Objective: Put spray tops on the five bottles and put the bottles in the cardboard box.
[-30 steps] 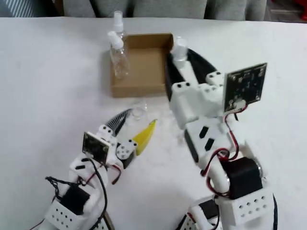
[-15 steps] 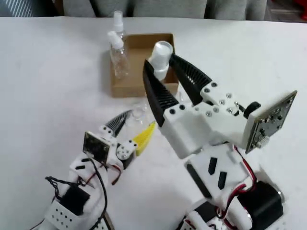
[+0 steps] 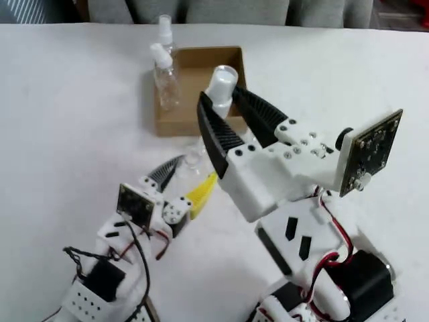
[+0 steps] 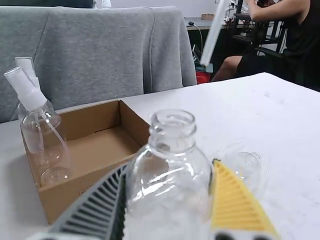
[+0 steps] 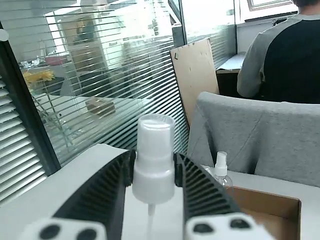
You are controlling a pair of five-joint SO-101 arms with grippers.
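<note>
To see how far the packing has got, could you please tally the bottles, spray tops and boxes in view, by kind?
Capped bottle: 2
Uncapped bottle: 2, one in the left gripper, one lying beside it
Loose spray top: 1, in the right gripper
Cardboard box: 1
Total: 6

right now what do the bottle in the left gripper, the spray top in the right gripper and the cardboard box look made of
The bottle looks like clear glossy plastic, possibly glass: see-through with bright highlights. The spray top looks like smooth white plastic, its cap slightly translucent. The cardboard box is matte brown card with raw cut edges.
</note>
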